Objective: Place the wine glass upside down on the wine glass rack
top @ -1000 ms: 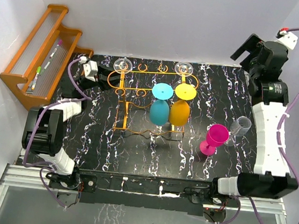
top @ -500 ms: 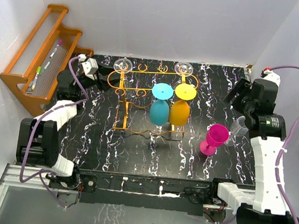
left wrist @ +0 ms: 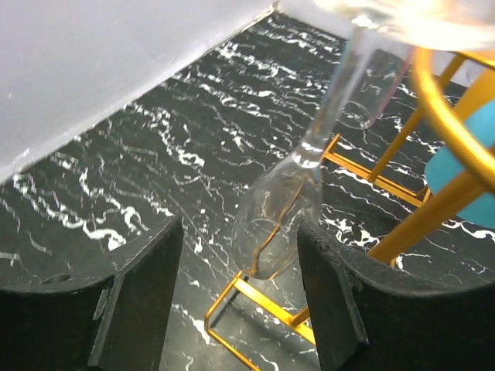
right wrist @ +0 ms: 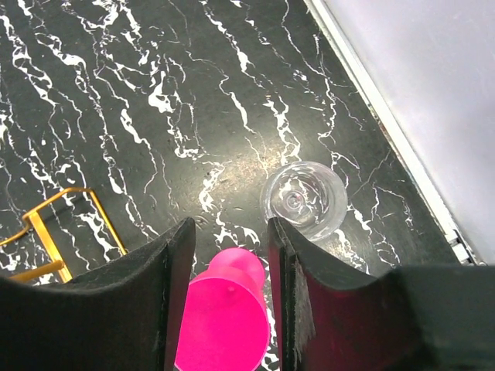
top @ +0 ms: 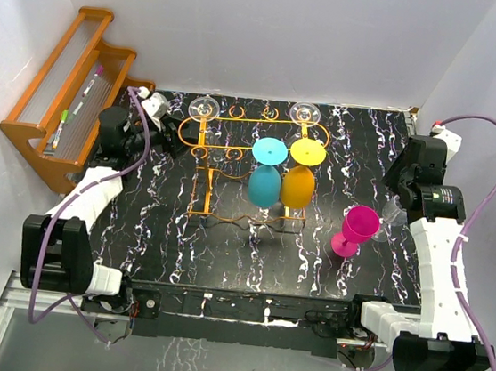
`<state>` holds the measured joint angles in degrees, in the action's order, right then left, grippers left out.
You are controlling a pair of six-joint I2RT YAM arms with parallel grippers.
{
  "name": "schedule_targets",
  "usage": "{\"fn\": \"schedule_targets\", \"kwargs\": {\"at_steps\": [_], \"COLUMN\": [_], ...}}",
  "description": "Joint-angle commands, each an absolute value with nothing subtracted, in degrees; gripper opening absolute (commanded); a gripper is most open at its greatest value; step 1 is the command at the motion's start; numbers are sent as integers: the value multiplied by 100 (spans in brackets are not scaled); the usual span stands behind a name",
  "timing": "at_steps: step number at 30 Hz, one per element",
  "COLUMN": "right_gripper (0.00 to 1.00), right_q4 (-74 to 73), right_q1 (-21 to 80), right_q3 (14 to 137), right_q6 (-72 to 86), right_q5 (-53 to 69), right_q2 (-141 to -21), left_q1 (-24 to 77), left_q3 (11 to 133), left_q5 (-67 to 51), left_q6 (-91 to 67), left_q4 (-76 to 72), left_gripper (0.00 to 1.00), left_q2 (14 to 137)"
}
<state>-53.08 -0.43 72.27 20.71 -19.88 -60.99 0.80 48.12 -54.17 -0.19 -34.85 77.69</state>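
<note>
While the pink wine glass (top: 357,229) stands upright on the table (top: 311,264), right of the wire rack (left wrist: 421,228), a clear glass (right wrist: 303,199) stands just beside it. The right gripper (right wrist: 230,232) hangs over both, fingers spread. The left gripper (left wrist: 240,232), likewise spread, flanks a hanging glass (left wrist: 274,220) upside down on the rack.

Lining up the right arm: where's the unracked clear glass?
Top view, right side of the table: the clear glass stands just right of the pink glass.
</note>
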Motion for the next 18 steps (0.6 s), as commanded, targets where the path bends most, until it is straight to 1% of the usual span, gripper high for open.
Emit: {"fn": "schedule_targets", "kwargs": {"at_steps": [1,7,11,18], "right_gripper": [44,44,44,44], "right_q4": [-5204,-4985,-4907,-4634], "right_q1": [-116,-367,-457,-686], "right_q3": [7181,6832,6872,6648], "right_q6": [2046,2074,2003,1993], "right_q5": [-2335,-2092,-2053,-1829], "right_q2": [-6059,-6124,-6237,-6398], "left_q1": [39,38,31,14], "left_q3": [5378,6119,6640,7605], "left_q5": [-4636,-3343,-2387,-1763], "left_q6": [492,702,603,1035], "left_q4": [-1337,1009,2292,4300], "left_gripper": [60,61,61,61], "left_q2": [7456,7440,7439,7517]}}
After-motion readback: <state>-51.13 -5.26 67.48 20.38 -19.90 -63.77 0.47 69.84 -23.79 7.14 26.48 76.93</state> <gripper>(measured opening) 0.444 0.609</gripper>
